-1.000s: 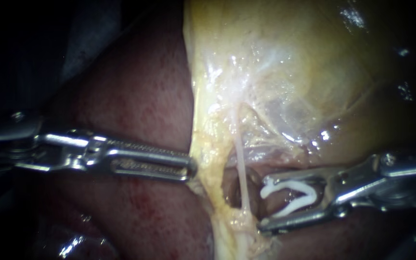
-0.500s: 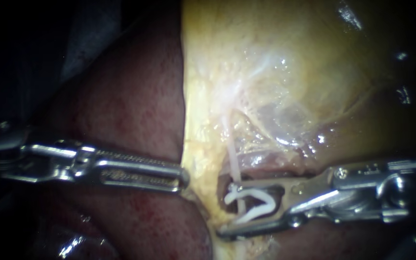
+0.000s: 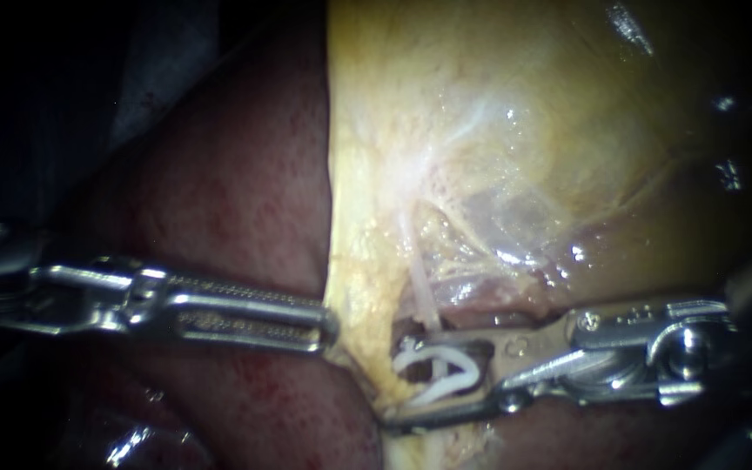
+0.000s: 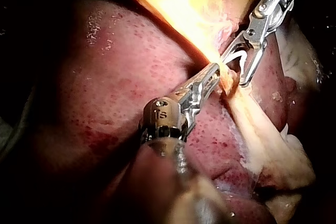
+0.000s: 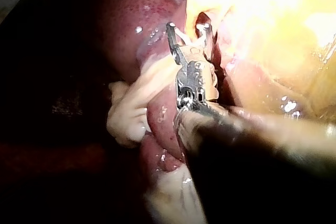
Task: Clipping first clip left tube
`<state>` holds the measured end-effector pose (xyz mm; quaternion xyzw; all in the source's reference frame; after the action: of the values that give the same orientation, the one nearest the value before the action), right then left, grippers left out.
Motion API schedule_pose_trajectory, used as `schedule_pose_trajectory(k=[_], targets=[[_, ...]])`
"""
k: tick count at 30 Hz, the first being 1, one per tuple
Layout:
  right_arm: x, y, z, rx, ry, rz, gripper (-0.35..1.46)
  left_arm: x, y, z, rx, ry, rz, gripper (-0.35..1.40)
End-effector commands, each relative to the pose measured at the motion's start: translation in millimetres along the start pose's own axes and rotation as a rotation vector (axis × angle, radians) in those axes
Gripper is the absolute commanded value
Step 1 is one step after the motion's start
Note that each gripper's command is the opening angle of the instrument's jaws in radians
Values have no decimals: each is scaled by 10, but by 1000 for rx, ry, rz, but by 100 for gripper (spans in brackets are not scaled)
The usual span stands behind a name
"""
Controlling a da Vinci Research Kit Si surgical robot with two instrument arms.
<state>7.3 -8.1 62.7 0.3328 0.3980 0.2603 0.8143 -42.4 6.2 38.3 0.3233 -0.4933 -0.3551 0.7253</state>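
Tube (image 3: 420, 292) stands in a narrow opening, gallbladder (image 3: 359, 261) and liver (image 3: 245, 191) crowding round.

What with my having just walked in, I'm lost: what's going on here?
The left instrument has its jaws shut on the yellowish tissue edge beside the dark red liver. The right instrument carries a white V-shaped plastic clip in its jaws, the clip's arms open in front of the thin pale tube. The clip is not yet closed on the tube.

Left instrument (image 3: 327, 324) seemingly clamped, right instrument (image 3: 393, 381) open
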Motion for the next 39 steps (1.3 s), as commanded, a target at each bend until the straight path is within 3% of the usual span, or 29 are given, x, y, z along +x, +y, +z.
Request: schedule_pose_trajectory(k=[1,11,18,29,39], targets=[[0,0,2,1,-2,1,56,0,0,0,0,0,0,-35],[-1,-7,27,55,-44,-7,53,-1,0,0,1,0,-1,-35],[1,-13,39,53,-45,-10,51,-1,1,2,0,-1,-1,-35],[4,-13,46,71,-58,-11,42,-2,1,3,-1,-1,-1,-35],[4,-11,44,71,-58,-11,20,-2,1,3,-1,-1,-1,-35]])
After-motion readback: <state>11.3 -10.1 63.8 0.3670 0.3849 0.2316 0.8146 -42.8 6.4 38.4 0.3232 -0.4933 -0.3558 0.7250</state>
